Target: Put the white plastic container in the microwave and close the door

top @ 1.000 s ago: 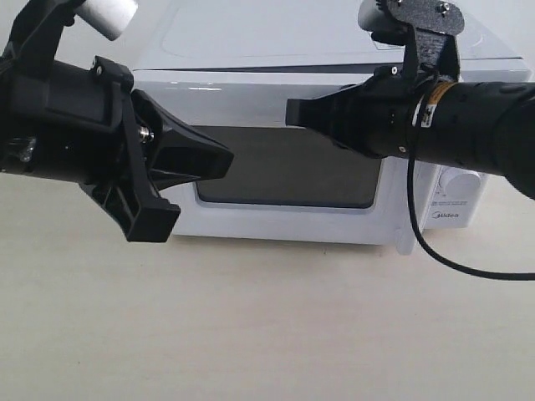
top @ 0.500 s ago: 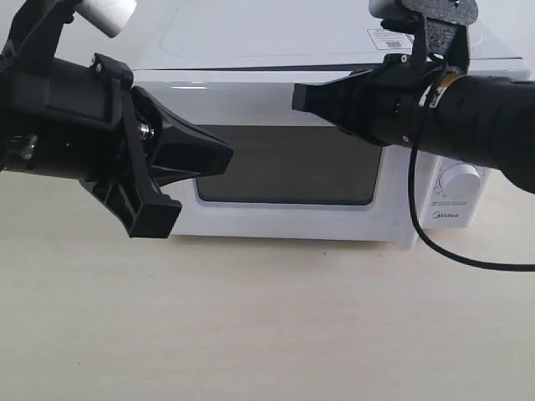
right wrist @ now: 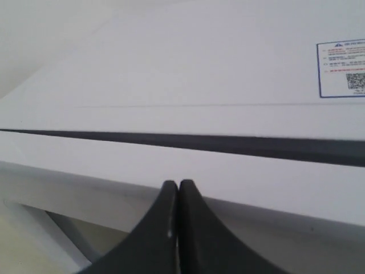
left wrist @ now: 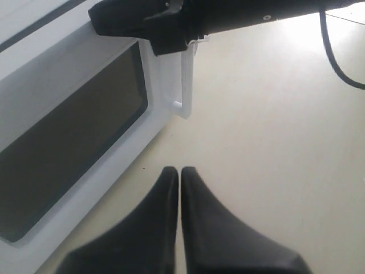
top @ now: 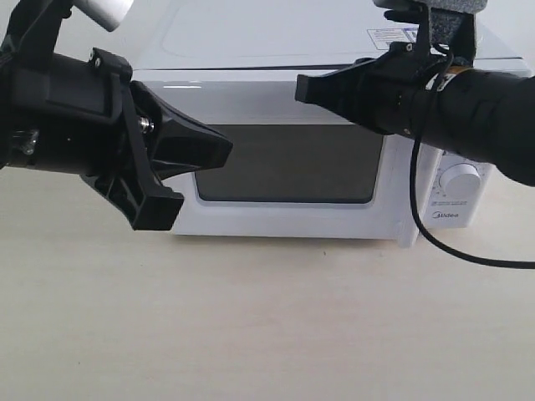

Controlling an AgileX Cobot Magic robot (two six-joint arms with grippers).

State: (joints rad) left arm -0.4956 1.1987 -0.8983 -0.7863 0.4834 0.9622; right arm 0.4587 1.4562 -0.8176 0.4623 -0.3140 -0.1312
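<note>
Microwave [top: 276,38] door [top: 288,167] flush (right hand [top: 299,88] near).

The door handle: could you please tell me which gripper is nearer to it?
Right. The right gripper, shut, sits close by the top of the door handle; the left gripper, also shut, is apart from it, in front of the door window.

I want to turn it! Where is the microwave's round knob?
In the exterior view the round knob sits on the right of the microwave front, just above the Midea logo, under the right arm.
</note>
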